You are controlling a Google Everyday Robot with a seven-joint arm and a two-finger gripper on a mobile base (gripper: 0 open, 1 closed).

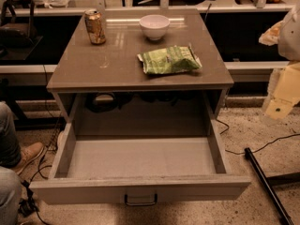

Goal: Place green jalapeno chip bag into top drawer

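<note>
The green jalapeno chip bag lies flat on the cabinet top, right of centre and near the front edge. The top drawer below is pulled fully out and its inside is bare. Its front panel carries a small dark handle. My gripper shows as a cream-coloured part at the right edge of the view. It hangs beside the cabinet, to the right of the bag and apart from it, holding nothing I can see.
A gold soda can stands at the back left of the top and a white bowl at the back centre. A person's leg and shoe are at the left. Cables and a black pole lie on the floor at the right.
</note>
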